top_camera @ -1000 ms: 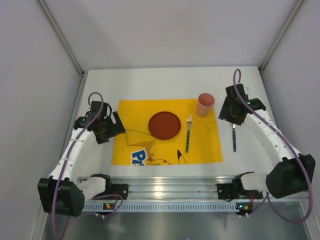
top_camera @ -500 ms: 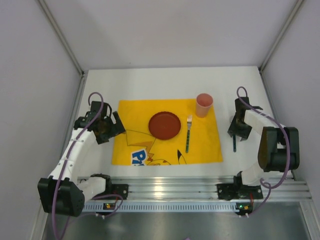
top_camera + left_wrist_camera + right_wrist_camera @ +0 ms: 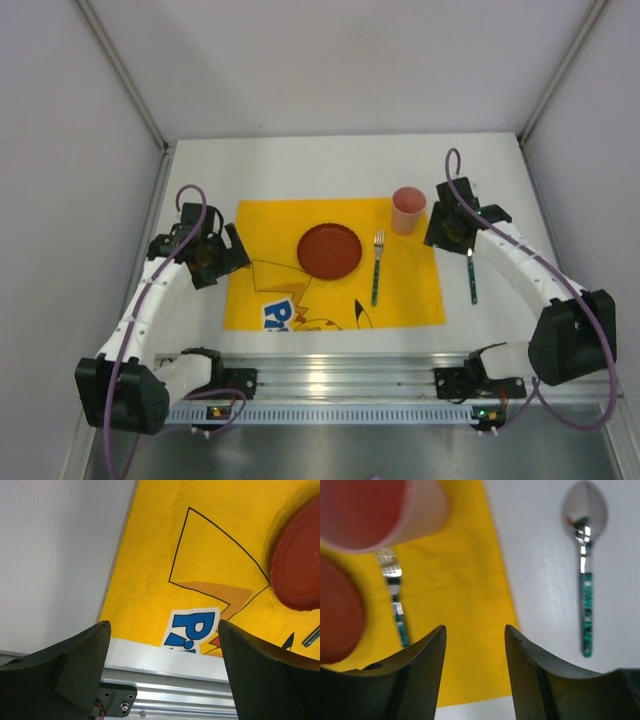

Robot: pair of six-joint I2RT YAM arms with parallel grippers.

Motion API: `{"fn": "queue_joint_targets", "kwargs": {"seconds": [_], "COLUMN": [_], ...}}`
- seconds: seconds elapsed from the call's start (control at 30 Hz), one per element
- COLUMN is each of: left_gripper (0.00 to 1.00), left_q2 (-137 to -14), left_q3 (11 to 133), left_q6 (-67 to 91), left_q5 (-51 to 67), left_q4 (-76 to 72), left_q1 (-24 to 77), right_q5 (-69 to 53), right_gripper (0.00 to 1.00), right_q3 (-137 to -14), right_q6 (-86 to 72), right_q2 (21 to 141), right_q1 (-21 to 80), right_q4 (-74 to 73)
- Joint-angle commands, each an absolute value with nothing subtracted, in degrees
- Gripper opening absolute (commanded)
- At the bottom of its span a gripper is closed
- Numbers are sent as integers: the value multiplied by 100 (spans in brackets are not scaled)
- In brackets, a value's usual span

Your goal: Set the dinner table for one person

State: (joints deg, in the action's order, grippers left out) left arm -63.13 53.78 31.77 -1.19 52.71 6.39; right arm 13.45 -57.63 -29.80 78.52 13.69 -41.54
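Observation:
The white dinner table carries a yellow cartoon placemat with a red plate, a green-handled fork and a pink cup on it. A green-handled spoon lies on the bare table just right of the mat. My right gripper hovers beside the cup, open, with nothing between its fingers; its wrist view shows the gripper over the placemat, the spoon to the right, the cup and fork to the left. My left gripper stands open over the mat's left edge.
The ridged aluminium rail runs along the near edge, also under the left gripper as the rail. The plate shows at the right of that view. Grey walls close in the table on three sides.
My right arm dipped toward the spoon, then swung back and left, ending beside the cup. The spoon still lies on the table. The left arm has not moved.

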Motion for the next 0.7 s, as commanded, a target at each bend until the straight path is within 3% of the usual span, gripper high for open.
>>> {"fn": "queue_joint_targets", "kwargs": {"seconds": [0.0, 0.3, 0.67], "left_gripper": [94, 94, 94], "left_q2": [-6266, -6276, -6056], "left_q3": [5361, 5353, 5361], "left_q6": [3182, 3155, 3147], "left_q5": [-202, -167, -167], "left_q4": [5230, 5230, 5300], "left_q1": [615, 615, 615], "right_q5": [1312, 923, 905], "right_gripper": [51, 44, 41], "right_q3": [-6301, -6310, -6952], "right_q6": [-3619, -4218, -4315], "right_q2": [7558, 8841, 10098], "right_q1": [2222, 3611, 3876], "right_q4": [-4596, -4281, -4193]}}
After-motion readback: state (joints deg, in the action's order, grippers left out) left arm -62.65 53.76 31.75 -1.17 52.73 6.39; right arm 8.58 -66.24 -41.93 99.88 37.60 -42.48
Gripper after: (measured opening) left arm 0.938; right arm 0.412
